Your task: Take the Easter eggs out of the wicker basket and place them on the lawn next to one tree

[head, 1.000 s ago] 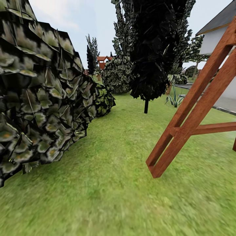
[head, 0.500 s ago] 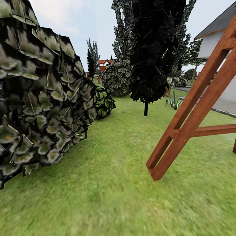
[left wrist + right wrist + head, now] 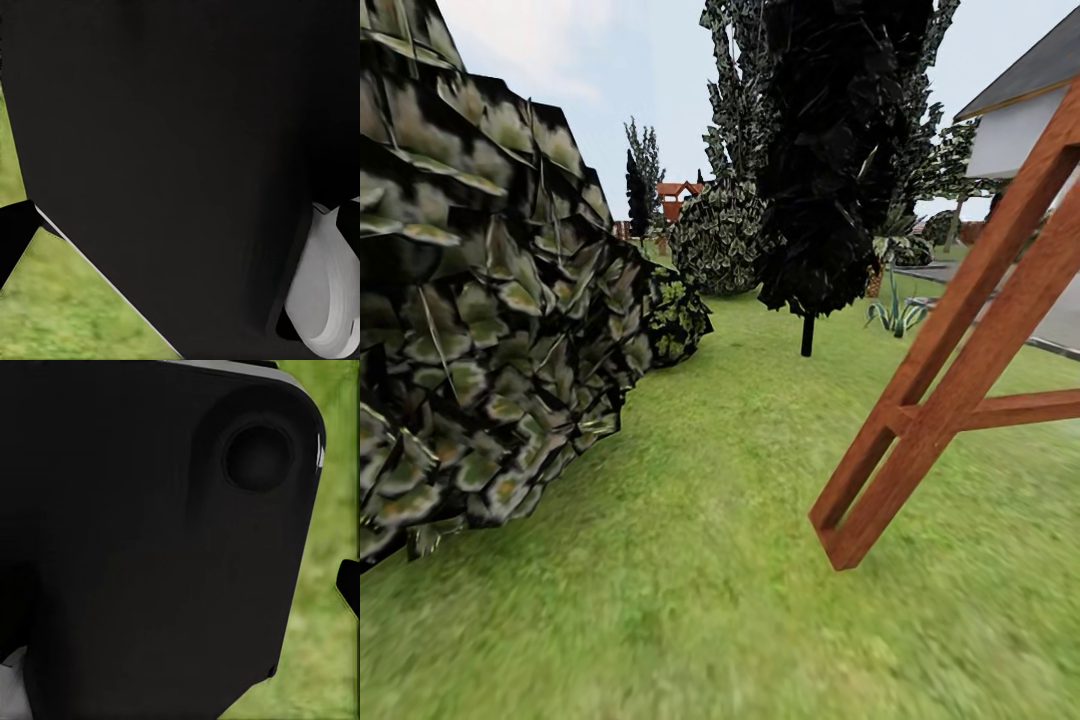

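0 Easter eggs and no wicker basket appear ahead; I judge I'm travelling. The lawn (image 3: 700, 520) runs between a leafy hedge (image 3: 480, 310) and a wooden A-frame (image 3: 950, 400). Dark housing blocks both wrist cameras, so I can't tell my pincers' state.

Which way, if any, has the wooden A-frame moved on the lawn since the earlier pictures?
No. The wooden A-frame shifts in the picture together with the dark tree and the lawn: the camera moved.

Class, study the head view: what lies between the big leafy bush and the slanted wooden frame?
Bare lawn lies between the bush and the wooden frame, in the head view.
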Tool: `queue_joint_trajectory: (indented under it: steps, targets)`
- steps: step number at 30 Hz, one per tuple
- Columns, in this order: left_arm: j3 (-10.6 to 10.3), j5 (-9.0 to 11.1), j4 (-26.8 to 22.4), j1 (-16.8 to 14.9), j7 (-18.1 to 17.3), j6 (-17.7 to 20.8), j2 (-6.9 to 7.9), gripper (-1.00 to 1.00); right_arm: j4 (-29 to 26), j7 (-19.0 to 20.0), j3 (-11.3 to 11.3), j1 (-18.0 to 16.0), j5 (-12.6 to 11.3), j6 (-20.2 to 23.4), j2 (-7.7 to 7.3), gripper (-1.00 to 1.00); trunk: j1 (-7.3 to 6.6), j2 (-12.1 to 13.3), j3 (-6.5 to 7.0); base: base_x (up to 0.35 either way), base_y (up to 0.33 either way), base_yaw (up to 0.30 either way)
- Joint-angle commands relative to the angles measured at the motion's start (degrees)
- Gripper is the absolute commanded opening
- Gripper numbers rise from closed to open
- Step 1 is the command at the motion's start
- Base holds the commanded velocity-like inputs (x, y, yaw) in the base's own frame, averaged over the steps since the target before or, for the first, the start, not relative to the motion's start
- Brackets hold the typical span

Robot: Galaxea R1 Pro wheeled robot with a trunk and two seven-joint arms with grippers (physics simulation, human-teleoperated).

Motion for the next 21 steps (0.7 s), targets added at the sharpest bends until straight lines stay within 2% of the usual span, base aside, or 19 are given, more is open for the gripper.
queue_joint_trajectory:
  steps: [1,6,10,16,21]
  targets:
    - [0.0,0.1,-0.1,0.0,0.0,0.0,0.00,1.00,0.1,0.0,0.3,0.0,0.1,0.0,0.00,1.00,0.03,0.0,-0.04,0.335,0.000,0.000]
    - [0.0,0.1,-0.1,0.0,0.0,0.0,0.00,1.00,0.1,0.0,0.3,0.0,0.1,0.0,0.00,1.00,0.03,0.0,-0.04,0.336,0.000,0.021]
    - [-0.2,-0.1,-0.1,0.0,0.0,-0.1,0.00,1.00,0.1,-0.1,0.3,0.0,0.1,0.0,0.00,1.00,0.03,0.0,-0.04,0.292,0.000,0.217]
    - [-0.3,-0.1,-0.1,0.0,0.0,-0.4,-0.06,1.00,0.1,-0.1,0.3,0.0,0.1,0.0,0.00,1.00,0.03,0.0,-0.02,0.043,0.000,0.242]
    - [-0.1,0.0,-0.1,0.0,0.0,-0.1,-0.02,1.00,0.1,0.0,0.3,0.0,0.1,0.0,0.00,1.00,0.03,0.0,-0.01,0.139,0.000,0.037]
